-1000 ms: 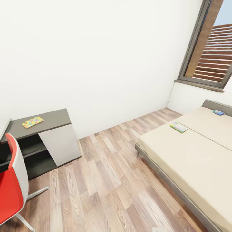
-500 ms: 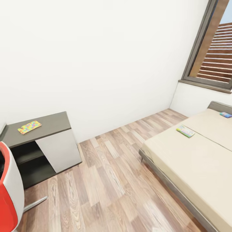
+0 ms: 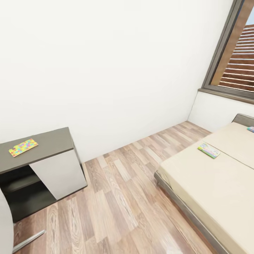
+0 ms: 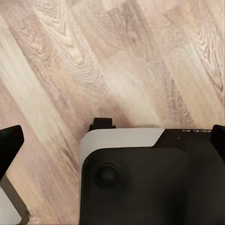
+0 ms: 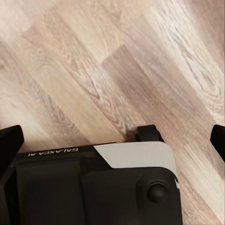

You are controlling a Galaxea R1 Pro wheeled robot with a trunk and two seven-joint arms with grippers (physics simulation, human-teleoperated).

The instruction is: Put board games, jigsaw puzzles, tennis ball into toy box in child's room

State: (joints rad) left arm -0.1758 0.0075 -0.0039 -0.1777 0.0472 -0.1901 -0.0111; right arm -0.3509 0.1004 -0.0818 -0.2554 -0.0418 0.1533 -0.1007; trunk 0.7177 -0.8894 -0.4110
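jigsaw puzzle (image 3: 23,147), flat, multicoloured, on dark table (image 3: 53,143)

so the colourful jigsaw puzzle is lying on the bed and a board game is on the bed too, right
Not quite. The head view shows the jigsaw puzzle lying on the dark top of the table, not on the bed. A board game does lie on the bed.

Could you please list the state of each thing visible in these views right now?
jigsaw puzzle: lying flat on the dark top of the table.
board game: lying flat on the bed.
second board game: on the bed near the headboard, cut off by the picture's edge.
left gripper: open, empty, over the wooden floor.
right gripper: open, empty, over the floor.
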